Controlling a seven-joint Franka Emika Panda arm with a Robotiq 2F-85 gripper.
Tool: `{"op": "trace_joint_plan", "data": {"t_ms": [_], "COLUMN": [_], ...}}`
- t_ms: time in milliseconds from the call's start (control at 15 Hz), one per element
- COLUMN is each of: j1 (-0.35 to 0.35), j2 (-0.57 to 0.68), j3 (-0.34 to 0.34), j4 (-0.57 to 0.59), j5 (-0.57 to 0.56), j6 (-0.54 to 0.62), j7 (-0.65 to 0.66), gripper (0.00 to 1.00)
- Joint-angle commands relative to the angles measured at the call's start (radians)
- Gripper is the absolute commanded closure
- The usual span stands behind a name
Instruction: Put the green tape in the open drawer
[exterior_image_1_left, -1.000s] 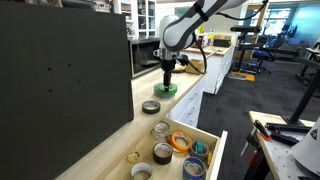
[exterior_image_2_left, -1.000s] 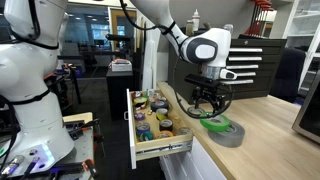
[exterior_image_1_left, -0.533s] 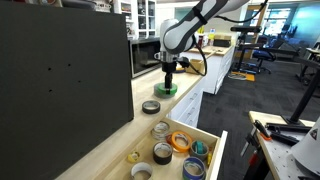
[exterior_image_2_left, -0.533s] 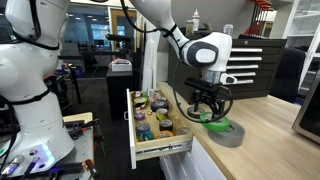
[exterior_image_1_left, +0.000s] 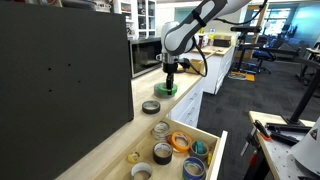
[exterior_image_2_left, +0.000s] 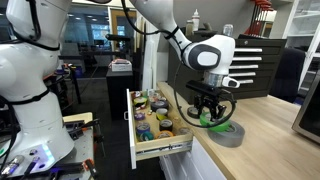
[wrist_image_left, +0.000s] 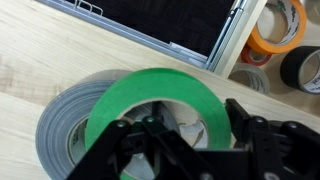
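The wrist view alone shows the claw (wrist_image_left: 185, 140) close up. Its black fingers (wrist_image_left: 250, 135) are spread wide, one inside the hole and one outside the rim of the bright green ring of tape (wrist_image_left: 160, 82), but I cannot tell whether they press it. It also shows that the ring lies on a larger grey roll of duct tape (wrist_image_left: 55, 125) on the pale wooden bench (wrist_image_left: 40, 45), with an orange tape roll (wrist_image_left: 272, 46) in the drawer beyond.

In the first exterior view, the open white drawer (exterior_image_1_left: 216, 150) (exterior_image_2_left: 165, 148), full of rolls, sits in front. A flat black roll (exterior_image_1_left: 150, 107) lies behind it. The green ring lies further back, outside the drawer, under the white arm (exterior_image_1_left: 195, 20), which bends over with the claw pointing straight down.
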Motion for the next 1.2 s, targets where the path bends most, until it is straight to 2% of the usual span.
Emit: {"op": "trace_joint_plan", "data": {"t_ms": [0, 267, 333, 667, 1133], "j1": [-0.028, -0.028, -0.028, -0.019, 0.005], "j2": [0.004, -0.009, -0.012, -0.068, -0.245], "j3": [0.029, 0.037, 0.042, 0.049, 0.031], "j4": [0.019, 0.019, 0.019, -0.004, -0.088], "j5": [0.024, 0.027, 0.03, 0.017, 0.003], "j6": [-0.023, -0.024, -0.026, -0.028, -0.075], "j7": [-0.035, -0.042, -0.045, -0.048, -0.032], "gripper": [0.66, 0.92, 0.95, 0.93, 0.93]}}
